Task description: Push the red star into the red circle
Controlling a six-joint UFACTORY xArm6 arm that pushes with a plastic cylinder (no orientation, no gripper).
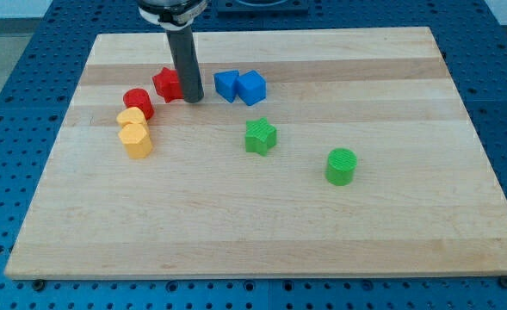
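Rod down on the wooden board [322, 224]: my tip [193, 100] stands at the right flank of the red star [166, 83], touching it or very nearly so, in the upper left part of the board; being a plain dark rod, it has nothing to spread or pinch and holds no block. Just to the lower left of the star sits the red circle [139, 102], a short cylinder, close to the star, though whether the two quite touch cannot be told from this angle. Against the circle's lower edge crowd two yellow blocks, the upper yellow block [132, 118] and the lower yellow block [136, 139], stacked one below the other toward the view's bottom, their shapes hard to make out. To the view's right of the rod, near it but apart, lie two blue blocks side by side, the left blue block [226, 85] and the right blue cube [252, 88]. Farther down and right, well apart from the red pair, stand the green star [260, 136] and the green cylinder [341, 166].
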